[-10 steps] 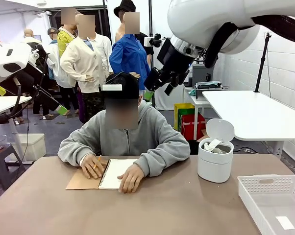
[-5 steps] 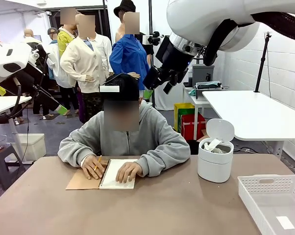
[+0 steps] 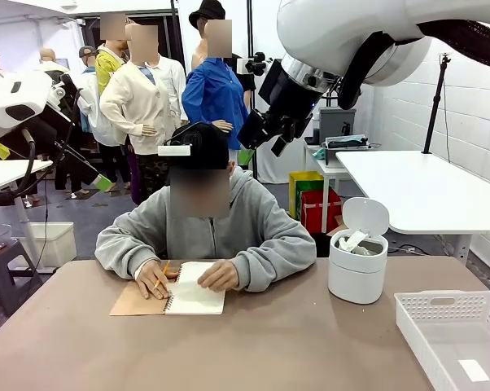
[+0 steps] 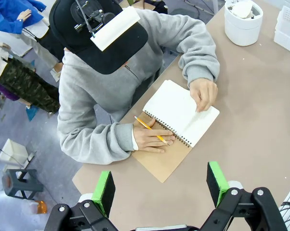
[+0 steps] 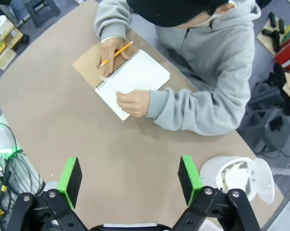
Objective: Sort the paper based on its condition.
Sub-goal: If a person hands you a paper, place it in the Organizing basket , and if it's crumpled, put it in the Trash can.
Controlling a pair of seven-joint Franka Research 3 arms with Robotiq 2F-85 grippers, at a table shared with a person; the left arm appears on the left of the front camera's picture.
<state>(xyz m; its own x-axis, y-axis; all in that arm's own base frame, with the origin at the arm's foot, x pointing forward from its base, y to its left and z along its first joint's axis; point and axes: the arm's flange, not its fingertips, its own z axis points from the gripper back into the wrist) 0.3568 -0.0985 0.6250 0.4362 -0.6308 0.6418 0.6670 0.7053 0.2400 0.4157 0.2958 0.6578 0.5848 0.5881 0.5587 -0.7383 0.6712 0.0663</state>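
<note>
In the near corner the white basket [image 3: 414, 338] held what looked like one flat sheet [image 3: 474, 371]. Mid-table, a person's hand [image 3: 220, 277] rested on the open notebook [image 3: 194, 297], the other holding a pencil [image 3: 160, 277]. Beyond, crumpled paper [image 3: 355, 242] sat in the lidded bin [image 3: 355, 281]. The left gripper [image 4: 160, 183] and right gripper [image 5: 129, 174] hung high, jaws wide, empty. I'd say they were waiting: no loose piece lay out, and the hands were still at the notebook.

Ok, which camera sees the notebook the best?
The left wrist view: it looks straight down on the notebook, large, with its white page, spiral and brown cover plain. The right wrist view shows it from above too, smaller, a hand resting on the page. The front view sees it low and flattened.
</note>
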